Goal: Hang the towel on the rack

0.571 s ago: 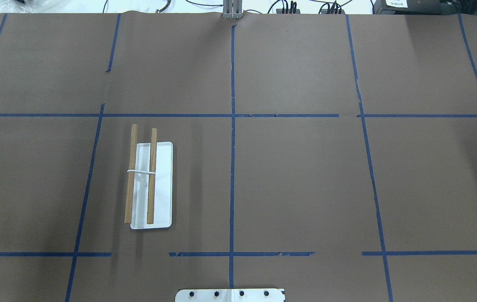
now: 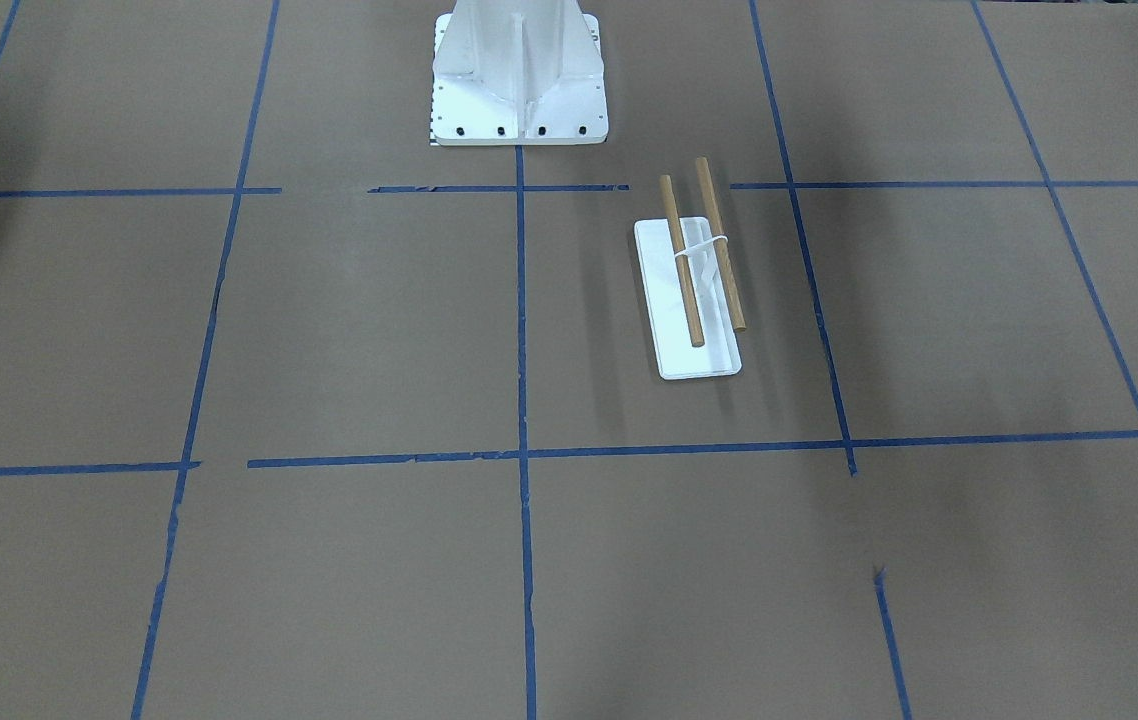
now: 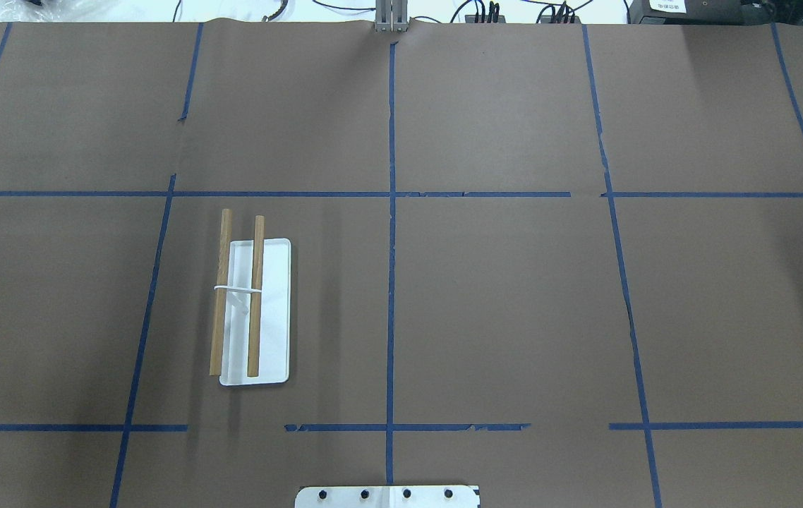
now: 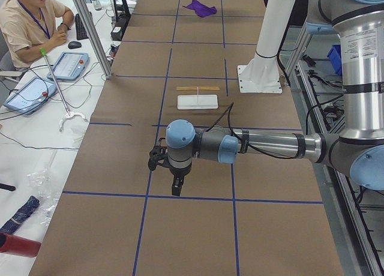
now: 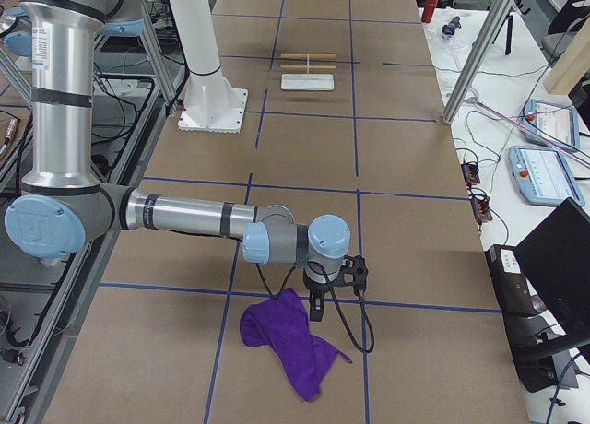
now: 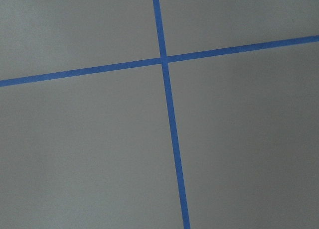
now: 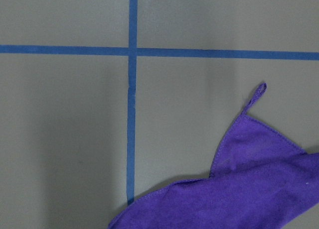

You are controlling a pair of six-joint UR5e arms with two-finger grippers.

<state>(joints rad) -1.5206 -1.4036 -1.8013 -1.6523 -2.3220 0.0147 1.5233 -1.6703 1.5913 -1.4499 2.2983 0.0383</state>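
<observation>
The rack (image 3: 255,296) is two wooden dowels joined by a white bracket over a white base plate. It stands left of centre on the brown table and also shows in the front view (image 2: 681,265) and both side views (image 4: 198,102) (image 5: 308,81). The purple towel (image 5: 290,346) lies crumpled on the table at the robot's right end, far from the rack, and fills the lower right of the right wrist view (image 7: 239,194). My right gripper (image 5: 317,313) hangs just beside the towel. My left gripper (image 4: 177,191) hangs over bare table at the left end. I cannot tell whether either is open or shut.
The large white pedestal (image 2: 519,70) stands bolted at the robot's edge of the table, near the rack. Blue tape lines grid the brown paper. An operator (image 4: 30,18) sits beyond the far side, with tablets, cables and metal posts along that edge.
</observation>
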